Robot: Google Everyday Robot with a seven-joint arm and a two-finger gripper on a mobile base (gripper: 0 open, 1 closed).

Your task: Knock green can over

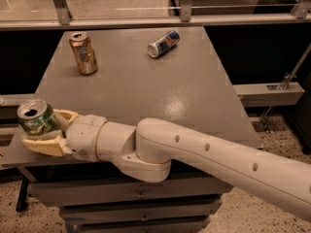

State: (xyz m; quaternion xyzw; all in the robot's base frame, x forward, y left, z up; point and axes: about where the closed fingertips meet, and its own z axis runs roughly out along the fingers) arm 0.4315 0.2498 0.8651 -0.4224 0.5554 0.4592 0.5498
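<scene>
The green can (35,117) stands at the table's front left edge, silver top open, leaning slightly. My gripper (43,129) reaches in from the right along the front edge. Its cream fingers (44,146) sit on either side of the can, one behind it and one in front, pressed against its lower body. The white arm (204,152) crosses the front of the table (146,91) and hides the can's base.
An orange-gold can (83,53) stands upright at the back left. A slim blue-and-silver can (163,43) lies on its side at the back middle. A metal rail runs behind the table, and drawers sit below its front edge.
</scene>
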